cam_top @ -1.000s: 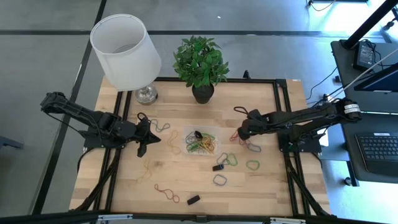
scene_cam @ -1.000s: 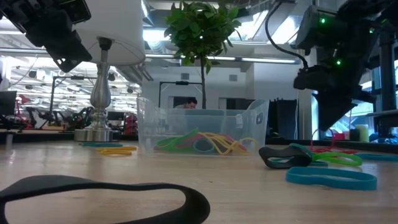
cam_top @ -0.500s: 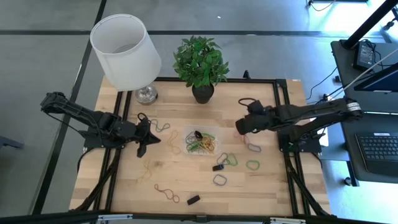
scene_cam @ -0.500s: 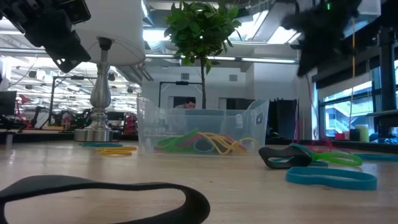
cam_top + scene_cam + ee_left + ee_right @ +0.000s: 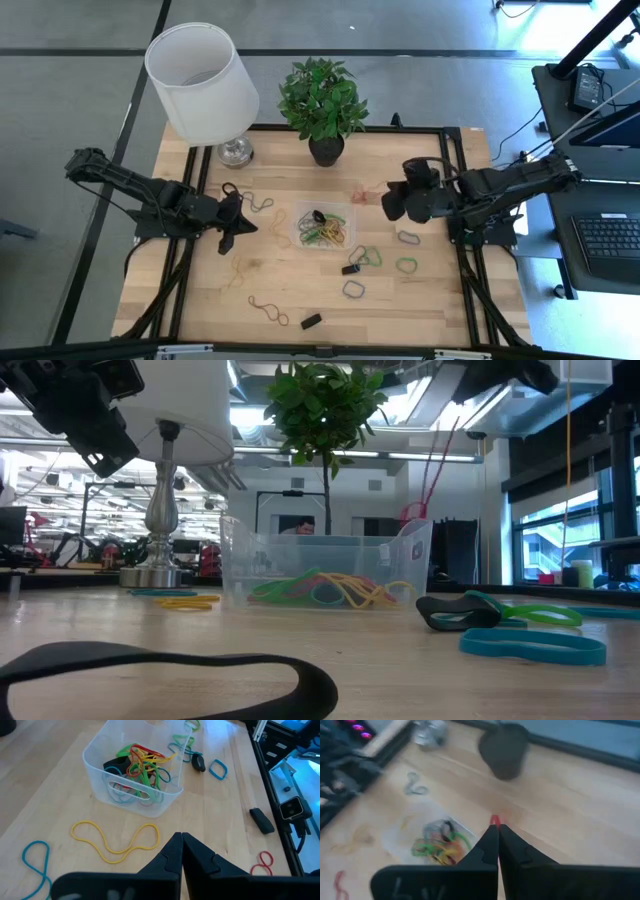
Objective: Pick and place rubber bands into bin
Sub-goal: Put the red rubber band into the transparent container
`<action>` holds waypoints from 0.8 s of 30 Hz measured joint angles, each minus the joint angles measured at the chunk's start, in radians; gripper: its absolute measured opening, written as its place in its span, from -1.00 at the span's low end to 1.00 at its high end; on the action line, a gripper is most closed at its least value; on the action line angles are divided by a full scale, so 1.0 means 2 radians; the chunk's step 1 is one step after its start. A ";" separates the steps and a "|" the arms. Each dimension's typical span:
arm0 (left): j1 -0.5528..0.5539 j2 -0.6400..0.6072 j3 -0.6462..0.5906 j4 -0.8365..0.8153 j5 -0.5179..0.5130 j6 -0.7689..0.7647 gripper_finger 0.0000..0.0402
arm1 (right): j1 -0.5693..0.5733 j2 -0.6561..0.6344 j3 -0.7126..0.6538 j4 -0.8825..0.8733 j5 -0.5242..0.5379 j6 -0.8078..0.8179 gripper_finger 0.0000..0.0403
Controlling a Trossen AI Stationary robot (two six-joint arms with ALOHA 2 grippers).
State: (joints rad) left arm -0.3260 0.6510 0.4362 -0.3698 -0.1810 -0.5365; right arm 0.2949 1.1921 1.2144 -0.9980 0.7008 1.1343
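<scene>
your right gripper (image 5: 496,831) is pinched on a red rubber band (image 5: 432,472), up in the air beside the bin (image 5: 322,228). next, move it over the bin and let go. your left gripper (image 5: 181,839) waits, closed and empty.

The left arm is reaching in from the table's left edge, bent at the elbow, its forearm lying low. The left claw (image 5: 237,222) is pointing toward the middle of the table with its two fingers (image 5: 176,851) pressed together. The right arm is stretching in from the right side, wrist raised above the table. The right claw (image 5: 385,203) is pinching a thin red band (image 5: 432,470) between closed fingers (image 5: 494,840).
</scene>
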 joint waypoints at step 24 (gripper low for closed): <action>0.000 0.000 0.000 0.000 0.000 0.058 -0.98 | -0.002 0.213 -0.001 -0.065 -0.038 0.108 -1.00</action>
State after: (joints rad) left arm -0.3257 0.6506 0.4362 -0.3702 -0.1809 -0.4206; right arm 0.2912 1.6173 1.2129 -1.1285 0.6240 1.3499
